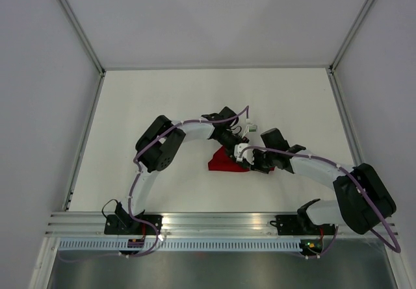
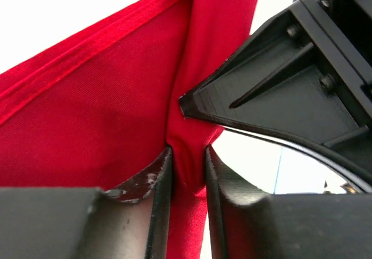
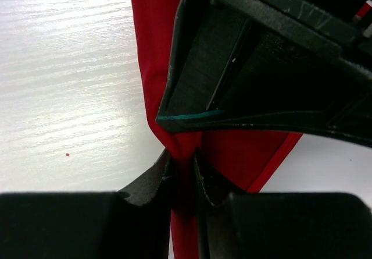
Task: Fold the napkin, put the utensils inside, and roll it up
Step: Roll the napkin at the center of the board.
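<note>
The red napkin (image 1: 220,162) lies bunched at the middle of the white table, partly under both grippers. In the left wrist view a pinched ridge of the napkin (image 2: 104,107) fills the gap between the fingers of my left gripper (image 2: 187,166), which is slightly open. My right gripper (image 3: 183,167) is shut on a narrow fold of the napkin (image 3: 152,67) right beside it. The two grippers (image 1: 235,143) (image 1: 252,162) meet tip to tip over the cloth. Each wrist view shows the other gripper's black finger (image 2: 279,90) (image 3: 232,78) close by. The utensils are out of view.
The white table (image 1: 162,100) is bounded by grey walls with metal corner posts at the back and sides. A metal rail (image 1: 214,221) carrying both arm bases runs along the near edge.
</note>
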Controlling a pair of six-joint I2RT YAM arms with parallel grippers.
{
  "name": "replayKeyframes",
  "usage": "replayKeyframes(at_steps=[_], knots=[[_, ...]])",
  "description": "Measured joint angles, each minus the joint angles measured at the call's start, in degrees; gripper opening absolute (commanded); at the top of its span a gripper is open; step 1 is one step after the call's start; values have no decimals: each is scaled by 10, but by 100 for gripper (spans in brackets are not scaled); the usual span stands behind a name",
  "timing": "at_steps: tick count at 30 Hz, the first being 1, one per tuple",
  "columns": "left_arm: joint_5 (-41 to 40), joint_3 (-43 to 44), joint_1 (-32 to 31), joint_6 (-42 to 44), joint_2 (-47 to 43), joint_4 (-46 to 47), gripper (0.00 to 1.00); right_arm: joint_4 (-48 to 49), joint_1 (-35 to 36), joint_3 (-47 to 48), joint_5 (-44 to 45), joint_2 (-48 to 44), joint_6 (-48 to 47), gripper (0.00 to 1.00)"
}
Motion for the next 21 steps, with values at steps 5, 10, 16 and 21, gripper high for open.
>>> replayKeyframes(at_steps=[5, 10, 16, 21], knots=[[-81, -28, 3, -16, -48, 13, 45, -60, -5, 53, -16, 43, -18, 13], [-166, -66, 31, -38, -106, 53, 46, -135, -30, 118, -53, 105, -47, 11], [-243, -156, 83, -82, -196, 137, 47, -241, -65, 209, -108, 199, -85, 11], [-298, -247, 94, -101, -278, 213, 48, -345, -92, 301, -155, 294, -113, 12]])
